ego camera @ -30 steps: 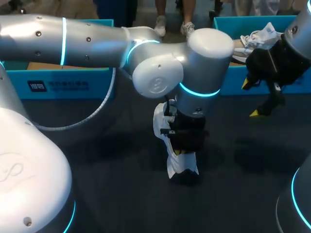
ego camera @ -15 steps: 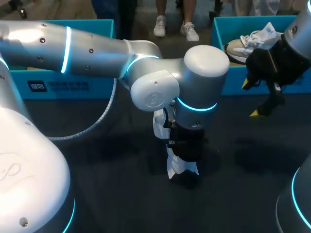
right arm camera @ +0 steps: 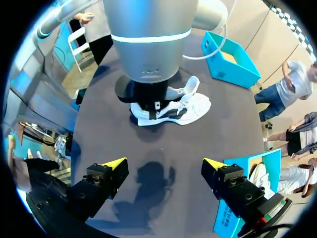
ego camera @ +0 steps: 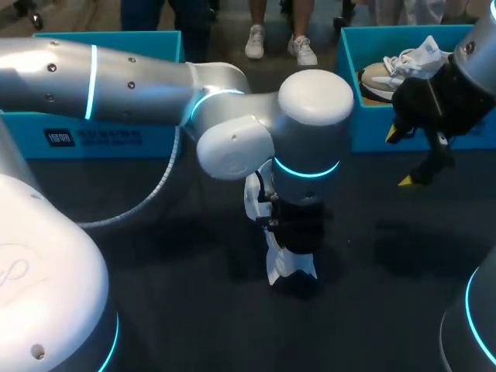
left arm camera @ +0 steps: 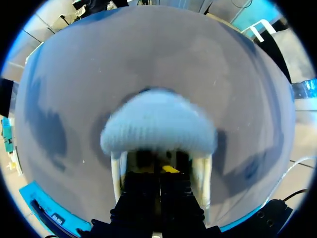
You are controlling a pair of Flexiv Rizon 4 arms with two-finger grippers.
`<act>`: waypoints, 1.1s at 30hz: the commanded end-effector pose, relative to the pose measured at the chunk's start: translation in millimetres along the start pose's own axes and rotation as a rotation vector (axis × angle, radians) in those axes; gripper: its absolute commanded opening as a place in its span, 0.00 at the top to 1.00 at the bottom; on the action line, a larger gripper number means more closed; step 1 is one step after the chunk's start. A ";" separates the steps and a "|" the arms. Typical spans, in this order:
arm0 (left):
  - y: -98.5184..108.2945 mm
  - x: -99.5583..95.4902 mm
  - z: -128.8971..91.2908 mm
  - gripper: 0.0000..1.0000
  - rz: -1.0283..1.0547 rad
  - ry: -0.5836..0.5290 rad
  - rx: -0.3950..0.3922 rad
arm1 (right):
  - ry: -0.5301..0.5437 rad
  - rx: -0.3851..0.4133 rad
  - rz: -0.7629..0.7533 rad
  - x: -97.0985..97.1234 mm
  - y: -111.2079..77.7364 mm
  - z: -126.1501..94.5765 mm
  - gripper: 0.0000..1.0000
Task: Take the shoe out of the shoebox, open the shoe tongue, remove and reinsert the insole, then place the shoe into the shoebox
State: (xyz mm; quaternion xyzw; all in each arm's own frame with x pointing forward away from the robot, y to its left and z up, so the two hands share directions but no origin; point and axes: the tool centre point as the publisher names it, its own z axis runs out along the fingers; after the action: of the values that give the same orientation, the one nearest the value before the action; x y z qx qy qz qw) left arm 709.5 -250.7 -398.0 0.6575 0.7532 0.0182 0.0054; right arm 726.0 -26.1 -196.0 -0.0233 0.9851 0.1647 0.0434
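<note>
A white shoe with dark side stripes lies on the dark table in the middle. My left gripper points straight down into its opening. In the left wrist view the fingers are pressed together inside the shoe, between its white side walls; what they touch is hidden. From the right wrist view the shoe shows its tongue raised, under the left gripper. My right gripper hangs open and empty above the table's right side, in front of a blue shoebox. Seen from its own wrist, the right gripper holds nothing.
The right shoebox holds a second, beige and white shoe. Another blue shoebox stands at the back left, behind my left arm. A cable loops down from the left arm over the table's left half.
The left arm's wrist and elbow have shifted a little to the left above the shoe. The shoe and the right arm stay where they were.
</note>
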 end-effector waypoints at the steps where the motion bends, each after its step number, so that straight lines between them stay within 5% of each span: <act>1: -2.3 -4.7 12.2 1.00 -0.011 -0.013 -0.055 | 0.000 0.001 0.000 -0.1 -0.3 0.9 0.00; 7: 0.9 -0.6 9.4 1.00 -0.009 0.013 -0.062 | 0.000 0.001 0.000 -0.1 -0.3 0.9 0.00; 22: 35.2 9.4 -39.9 1.00 -0.128 -0.062 -0.253 | 0.000 0.001 0.000 -0.1 -0.3 0.9 0.00; 24: 37.0 9.4 -40.0 0.72 -0.137 -0.064 -0.251 | 0.000 0.001 0.000 -0.1 -0.3 0.9 0.00; 27: 38.8 10.1 -37.7 0.51 -0.146 -0.056 -0.240 | 0.000 0.001 0.000 -0.1 -0.3 0.9 0.00; 28: 39.7 10.4 -36.0 0.29 -0.148 -0.052 -0.241 | 0.000 0.001 0.000 -0.1 -0.3 0.9 0.00; 29: 39.7 10.4 -36.0 0.29 -0.148 -0.052 -0.241 | 0.000 0.001 0.000 -0.1 -0.3 0.9 0.00; 30: 41.0 10.8 -34.4 0.01 -0.157 -0.047 -0.233 | 0.000 0.001 0.000 -0.1 -0.3 0.9 0.00; 33: 44.4 11.4 -32.5 0.00 -0.161 -0.042 -0.225 | 0.000 0.001 0.000 -0.1 -0.3 0.9 0.00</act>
State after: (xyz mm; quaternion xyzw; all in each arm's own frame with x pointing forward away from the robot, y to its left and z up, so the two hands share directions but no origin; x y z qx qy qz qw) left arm 745.8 -234.1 -361.3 0.5886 0.7968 0.0924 0.1008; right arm 726.0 -26.1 -196.0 -0.0234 0.9851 0.1646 0.0435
